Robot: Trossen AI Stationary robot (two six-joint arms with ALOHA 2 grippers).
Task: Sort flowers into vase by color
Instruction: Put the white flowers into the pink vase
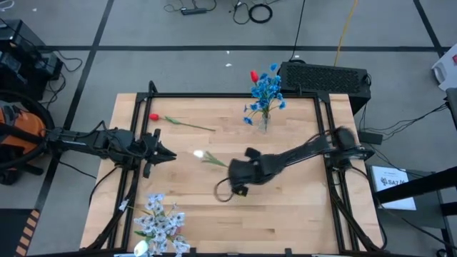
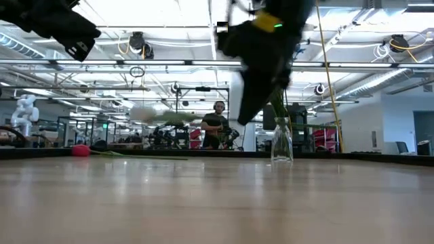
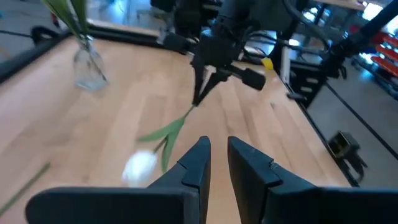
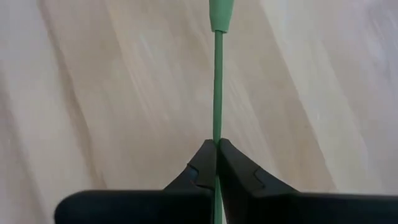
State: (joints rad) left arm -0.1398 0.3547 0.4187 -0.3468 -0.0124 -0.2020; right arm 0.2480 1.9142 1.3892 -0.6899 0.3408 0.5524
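Observation:
A white-bud flower (image 1: 200, 154) with a thin green stem hangs above the middle of the table, held by my right gripper (image 1: 232, 169), which is shut on it. My left gripper (image 3: 214, 155) waits near the table's left edge with a narrow gap between its fingers and nothing in it, pointing toward the bud (image 3: 140, 168). A red-bud flower (image 1: 178, 123) lies flat on the far left of the table. A glass vase (image 1: 264, 123) at the far edge holds blue flowers (image 1: 267, 89) and a red bud. My right gripper pinches the flower's green stem (image 4: 217, 124) between its two fingertips, at the end away from the bud. The fingers slant down from the table's right side. The flower is lifted clear of the table and lies roughly level, its bud (image 2: 146, 114) toward the left arm.
A bunch of pale white-lavender flowers (image 1: 158, 221) stands at the near left corner. A black frame (image 1: 214, 96) rims the table. A dark box (image 1: 325, 77) sits beyond the far right corner. In the low view a person (image 2: 217, 129) shows far behind the table.

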